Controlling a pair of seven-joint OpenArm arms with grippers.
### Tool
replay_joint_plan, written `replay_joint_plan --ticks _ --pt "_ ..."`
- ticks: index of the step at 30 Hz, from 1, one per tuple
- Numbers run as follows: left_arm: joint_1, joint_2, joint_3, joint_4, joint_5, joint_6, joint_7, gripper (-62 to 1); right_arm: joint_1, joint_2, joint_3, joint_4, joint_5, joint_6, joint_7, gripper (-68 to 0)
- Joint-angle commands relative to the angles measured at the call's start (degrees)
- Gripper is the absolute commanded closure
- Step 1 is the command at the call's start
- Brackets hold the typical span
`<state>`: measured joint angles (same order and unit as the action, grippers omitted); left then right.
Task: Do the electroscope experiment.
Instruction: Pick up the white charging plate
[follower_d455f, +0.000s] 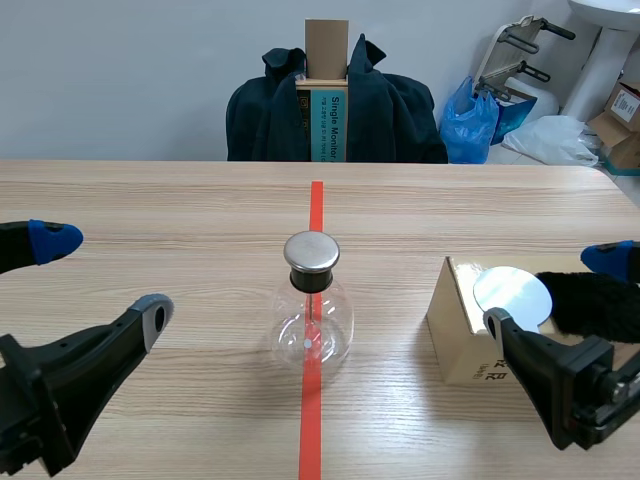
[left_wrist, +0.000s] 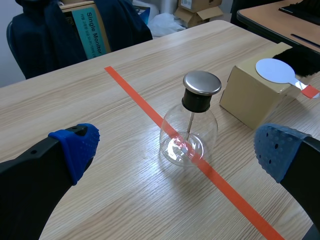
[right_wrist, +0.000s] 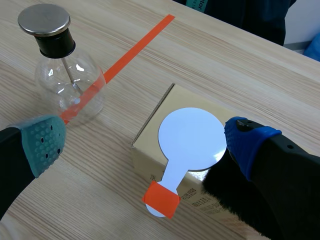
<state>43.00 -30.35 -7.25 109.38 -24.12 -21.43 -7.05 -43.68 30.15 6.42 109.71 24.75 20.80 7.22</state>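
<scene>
A clear glass flask electroscope (follower_d455f: 312, 318) (left_wrist: 190, 131) (right_wrist: 67, 80) with a round metal cap and black stopper stands on the orange tape line at the table's middle. To its right sits a small cardboard box (follower_d455f: 462, 325) (left_wrist: 250, 95) (right_wrist: 150, 155); a white disc paddle (follower_d455f: 512, 293) (left_wrist: 278, 71) (right_wrist: 192, 136) with an orange-taped handle lies on top, next to a piece of black fur (follower_d455f: 595, 305) (left_wrist: 304, 59). My left gripper (follower_d455f: 95, 275) (left_wrist: 172, 150) is open, left of the flask. My right gripper (follower_d455f: 560, 295) (right_wrist: 142, 137) is open above the box and paddle.
A chair draped with a dark jacket (follower_d455f: 335, 105) and holding a cardboard box (follower_d455f: 326, 95) stands beyond the table's far edge. Bags and boxes (follower_d455f: 540, 125) lie on the floor at the back right. Another table (left_wrist: 285, 20) shows past the far edge in the left wrist view.
</scene>
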Motion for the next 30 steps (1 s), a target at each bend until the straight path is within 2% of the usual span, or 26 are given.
replay_joint_plan --ticks 1,18,20,26,30 --pt "-0.04 -0.13 0.2 0.94 -0.13 -0.11 -0.81 -62.3 0.68 -0.2 0.68 0.7 0.37 0.02 2.03 -67.9" --pt "-0.02 -0.13 0.2 0.94 -0.11 -0.11 -0.79 -62.3 0.68 -0.2 0.68 0.7 0.33 0.04 2.6 -67.9" --pt "-0.02 -0.13 0.2 0.94 -0.11 -0.11 -0.79 -62.3 0.68 -0.17 0.68 0.7 -0.72 0.04 2.99 -67.9" --pt "-0.02 -0.13 0.2 0.94 -0.11 -0.11 -0.76 -62.3 0.48 -0.17 0.68 3.13 -12.02 0.28 5.31 -67.9" --pt "-0.02 -0.13 0.2 0.94 -0.13 -0.13 -0.76 -62.3 -1.68 -0.15 0.68 8.15 -24.59 1.57 5.01 -67.9"
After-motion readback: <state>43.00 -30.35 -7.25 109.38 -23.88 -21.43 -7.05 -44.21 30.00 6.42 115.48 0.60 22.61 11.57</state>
